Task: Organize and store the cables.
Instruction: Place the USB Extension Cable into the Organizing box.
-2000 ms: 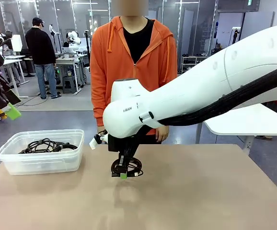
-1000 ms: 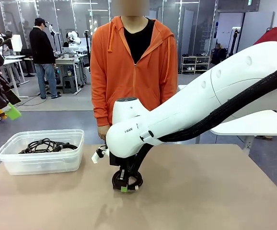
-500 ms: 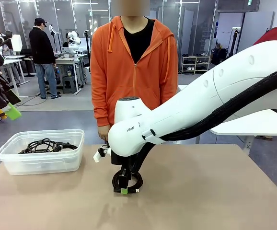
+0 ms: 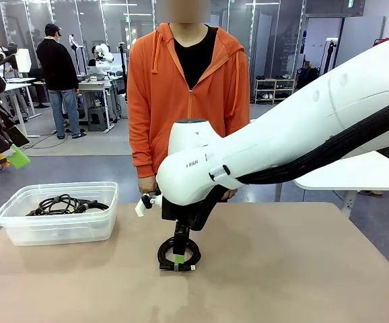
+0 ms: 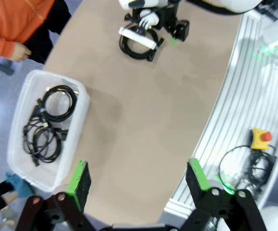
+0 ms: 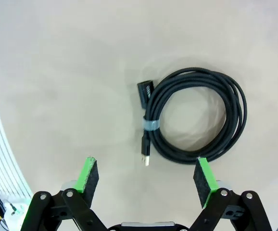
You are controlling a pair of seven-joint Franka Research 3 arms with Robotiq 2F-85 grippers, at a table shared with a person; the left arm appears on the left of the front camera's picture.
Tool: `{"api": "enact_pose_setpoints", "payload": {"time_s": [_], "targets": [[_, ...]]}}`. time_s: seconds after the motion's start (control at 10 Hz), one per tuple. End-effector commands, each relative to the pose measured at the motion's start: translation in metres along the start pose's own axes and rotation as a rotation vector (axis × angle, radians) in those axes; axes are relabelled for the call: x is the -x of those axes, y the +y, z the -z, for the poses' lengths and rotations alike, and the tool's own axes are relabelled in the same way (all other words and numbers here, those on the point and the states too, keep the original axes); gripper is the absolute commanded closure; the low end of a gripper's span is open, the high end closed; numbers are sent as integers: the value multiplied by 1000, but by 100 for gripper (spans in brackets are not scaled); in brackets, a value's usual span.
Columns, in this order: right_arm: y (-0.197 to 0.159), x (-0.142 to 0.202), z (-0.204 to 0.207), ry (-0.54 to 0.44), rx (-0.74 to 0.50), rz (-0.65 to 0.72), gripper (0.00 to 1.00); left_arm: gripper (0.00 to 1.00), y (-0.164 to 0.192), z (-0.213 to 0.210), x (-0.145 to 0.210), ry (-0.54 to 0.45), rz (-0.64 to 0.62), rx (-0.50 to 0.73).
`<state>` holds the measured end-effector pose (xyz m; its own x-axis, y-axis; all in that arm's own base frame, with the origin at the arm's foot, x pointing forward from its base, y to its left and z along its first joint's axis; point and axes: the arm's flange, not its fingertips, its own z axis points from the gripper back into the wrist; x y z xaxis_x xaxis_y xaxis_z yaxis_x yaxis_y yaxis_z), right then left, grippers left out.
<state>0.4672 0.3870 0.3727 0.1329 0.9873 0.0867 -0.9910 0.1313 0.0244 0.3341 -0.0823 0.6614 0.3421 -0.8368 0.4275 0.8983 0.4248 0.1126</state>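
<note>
Table: a bare tan tabletop is seen across the lower half of the front view.
Coiled cable: a thin black cord wound into a round coil is laid flat on the table, at lower centre of the front view; a pale band is wrapped around one side, and a black plug and a metal-tipped plug are seen beside that band in the right wrist view.
Right tool: the black two-finger tool with green pads is held directly above the coil; its fingers are spread wide, with nothing between them, and the coil is seen above and to the right of them in the right wrist view.
Storage box: a clear plastic rectangular bin is placed at the left of the front view, well apart from the coil.
Stored cables: several black coiled cords are piled inside the bin.
Left tool: the second black tool with green pads is held high over the table edge, fingers parted and empty.
Person: a figure in an orange hooded jacket is seen standing at the far side of the table, upper centre of the front view.
</note>
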Motion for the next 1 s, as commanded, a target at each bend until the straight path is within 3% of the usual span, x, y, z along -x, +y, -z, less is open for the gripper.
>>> {"api": "enact_pose_setpoints", "payload": {"time_s": [0.0,0.1,0.3,0.6,0.9], "targets": [[12,25,-22,-23,-36,-72,0,0,0,0,0,0,0,0],[11,30,-30,-32,-41,-98,0,0,-24,-18,2,3,78,-8],[9,60,-65,-62,-34,-129,0,0,-50,-18,-17,157,138,-62],[1,131,-121,-151,-30,-84,0,0,-43,7,-49,198,204,-52],[-1,203,-148,-165,0,-63,0,0,-28,57,-82,208,272,-34]]}}
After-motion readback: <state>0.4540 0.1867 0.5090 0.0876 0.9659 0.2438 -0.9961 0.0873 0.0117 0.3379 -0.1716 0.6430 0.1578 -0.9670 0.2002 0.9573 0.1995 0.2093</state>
